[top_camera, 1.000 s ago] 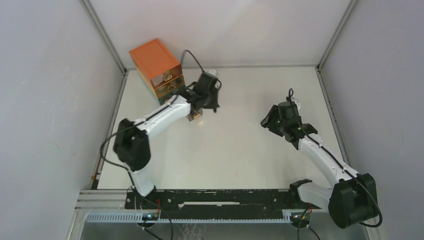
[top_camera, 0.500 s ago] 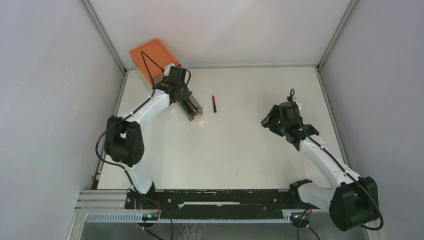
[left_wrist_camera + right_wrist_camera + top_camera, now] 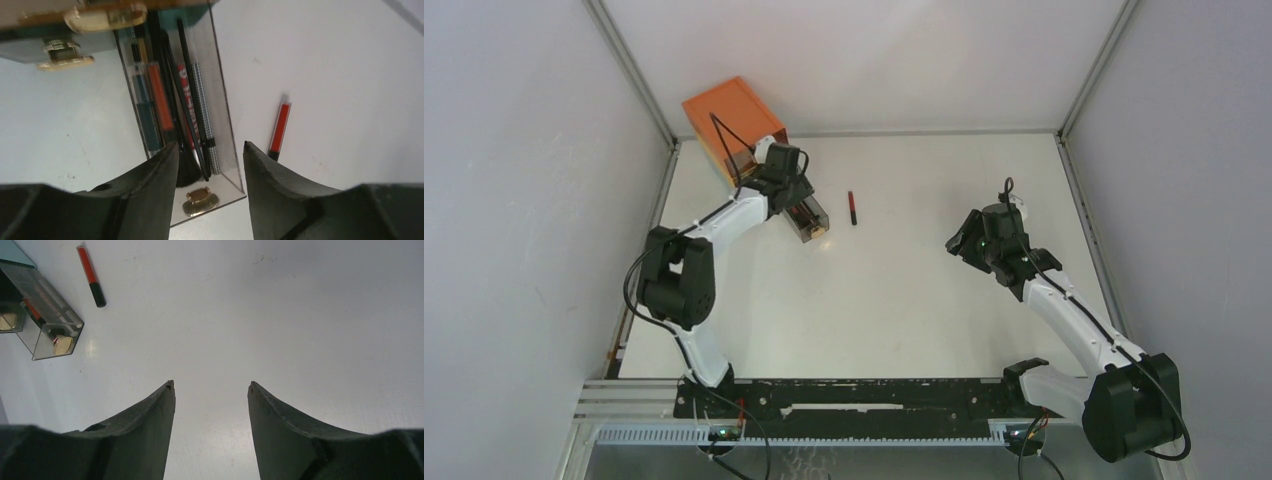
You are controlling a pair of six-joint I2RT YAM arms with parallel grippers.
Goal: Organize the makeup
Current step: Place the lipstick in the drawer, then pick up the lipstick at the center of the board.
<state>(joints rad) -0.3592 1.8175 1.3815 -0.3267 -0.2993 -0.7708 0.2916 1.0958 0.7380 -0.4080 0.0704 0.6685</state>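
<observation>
The orange drawer box (image 3: 729, 120) sits in the far left corner of the tabletop (image 3: 904, 300). One clear drawer (image 3: 226, 135) is pulled out of it toward the middle, presumably so that long items can be dropped in from above. It already holds part of the makeup lying lengthwise: a black brush (image 3: 187, 170) with its head at the outer end, a red printed pencil (image 3: 186, 95), a chequered one (image 3: 202, 100) and an orange-filled tube (image 3: 160, 97). The left claw (image 3: 210, 150) hangs just above the drawer's front end, the end away from the box, jaws parted and holding nothing. Right of the box, just beside the open drawer but not touching it, a red pencil with a black cap (image 3: 852, 207) lies alone on the tabletop, at an angle to the drawer. It looks like the one piece not yet stowed, and the left claw is nearest to it. Far to the right of the box, the right claw (image 3: 210, 385) hovers over bare tabletop, also spread and empty, probably held apart so the arms do not crowd each other
</observation>
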